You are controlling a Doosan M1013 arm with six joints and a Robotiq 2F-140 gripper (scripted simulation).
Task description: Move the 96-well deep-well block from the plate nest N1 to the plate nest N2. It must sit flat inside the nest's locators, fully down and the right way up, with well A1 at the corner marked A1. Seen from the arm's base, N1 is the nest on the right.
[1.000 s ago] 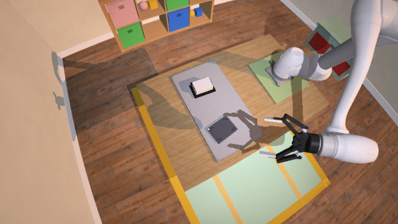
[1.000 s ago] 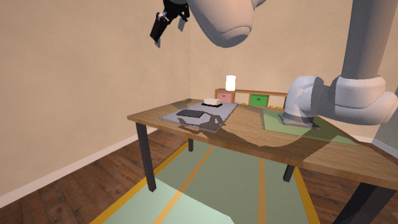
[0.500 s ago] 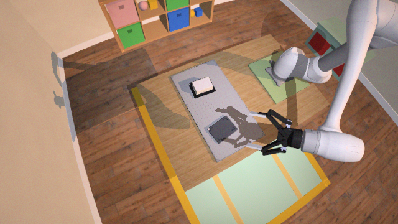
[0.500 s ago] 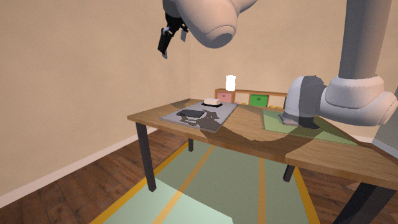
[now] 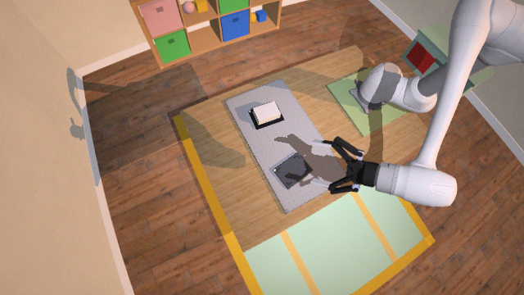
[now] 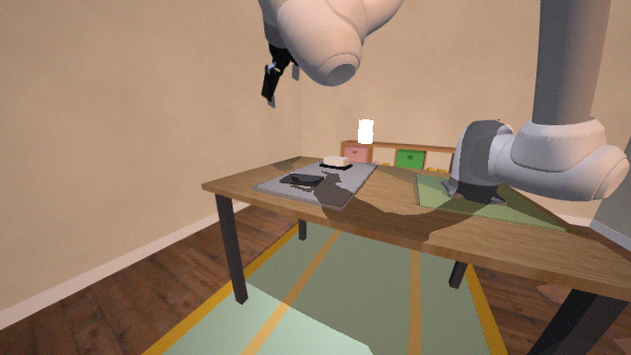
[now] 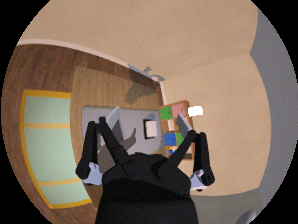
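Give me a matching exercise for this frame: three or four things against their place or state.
Things:
1. deep-well block
2. dark nest
3. tool
4. grey plate

States:
a. wide open, holding nothing, high above the table
b. lies under both nests
c. seated in the far nest
d. nothing in it, partly in the arm's shadow

Pairs: 1-c, 2-d, 3-a, 4-b
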